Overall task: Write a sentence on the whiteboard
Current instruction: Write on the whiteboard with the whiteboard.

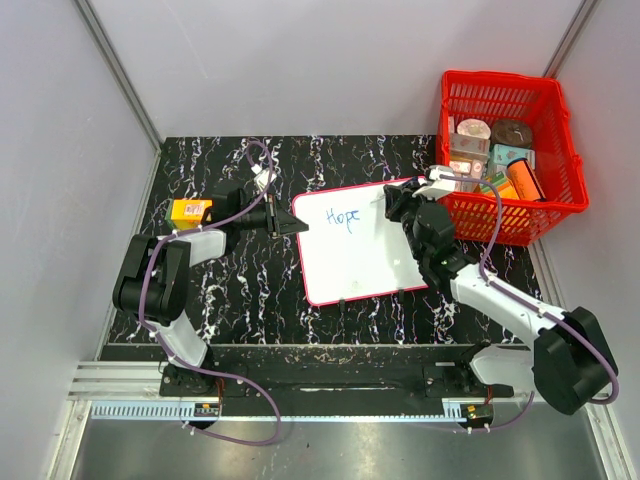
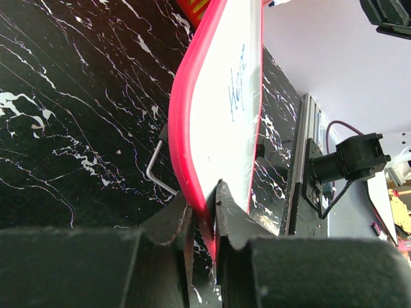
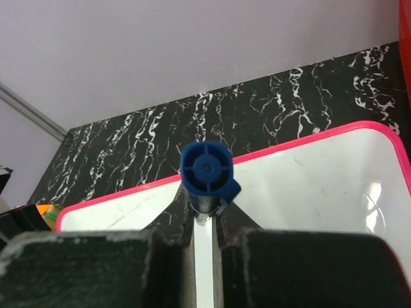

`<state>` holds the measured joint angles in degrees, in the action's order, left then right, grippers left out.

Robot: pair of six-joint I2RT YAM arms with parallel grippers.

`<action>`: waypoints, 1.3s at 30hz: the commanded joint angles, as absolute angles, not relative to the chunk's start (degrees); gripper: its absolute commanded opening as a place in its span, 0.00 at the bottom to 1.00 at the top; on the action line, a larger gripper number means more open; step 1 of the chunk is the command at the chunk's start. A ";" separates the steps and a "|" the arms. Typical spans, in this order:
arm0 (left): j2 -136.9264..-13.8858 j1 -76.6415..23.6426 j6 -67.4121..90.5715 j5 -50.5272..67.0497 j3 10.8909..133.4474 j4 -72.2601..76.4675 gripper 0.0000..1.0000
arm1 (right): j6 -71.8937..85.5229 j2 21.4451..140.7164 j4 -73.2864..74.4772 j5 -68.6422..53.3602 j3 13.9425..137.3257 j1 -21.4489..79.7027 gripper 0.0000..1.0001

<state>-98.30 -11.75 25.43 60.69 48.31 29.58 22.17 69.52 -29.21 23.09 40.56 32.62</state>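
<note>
The whiteboard (image 1: pixel 362 255), white with a red-pink frame, lies tilted on the black marbled table. One blue handwritten word, "Hope" (image 1: pixel 341 217), stands near its top left; it also shows in the left wrist view (image 2: pixel 236 90). My left gripper (image 1: pixel 291 225) is shut on the board's left frame edge (image 2: pixel 192 173). My right gripper (image 1: pixel 396 203) is over the board's upper right part, shut on a blue-capped marker (image 3: pixel 207 172). The marker's tip is hidden.
A red basket (image 1: pixel 512 150) with several tins and boxes stands at the back right, close to my right arm. An orange box (image 1: pixel 190 211) lies at the left by my left arm. A metal wire stand (image 2: pixel 157 165) shows under the board.
</note>
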 commanded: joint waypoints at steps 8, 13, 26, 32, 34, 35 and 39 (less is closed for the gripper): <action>-98.53 -13.89 15.12 55.37 47.81 28.48 0.00 | 21.01 70.23 -28.04 27.25 42.80 31.46 0.00; -98.53 -13.97 15.12 55.28 47.81 28.48 0.00 | 20.74 69.79 -28.91 26.55 42.37 31.29 0.00; -98.35 -13.97 15.12 55.37 47.81 28.39 0.00 | 20.65 72.15 -29.36 27.16 44.03 31.38 0.00; -98.35 -13.97 15.03 55.37 47.81 28.39 0.00 | 20.83 73.04 -29.62 26.72 44.21 31.38 0.00; -98.35 -13.98 15.03 55.28 47.81 28.30 0.00 | 21.00 72.69 -30.23 26.19 43.95 31.38 0.00; -98.18 -13.97 14.94 55.11 47.64 28.30 0.00 | 20.92 72.51 -30.58 25.23 43.60 31.38 0.00; -96.34 -13.97 13.46 53.80 47.20 26.64 0.00 | 21.27 71.37 -31.11 22.77 43.33 31.38 0.00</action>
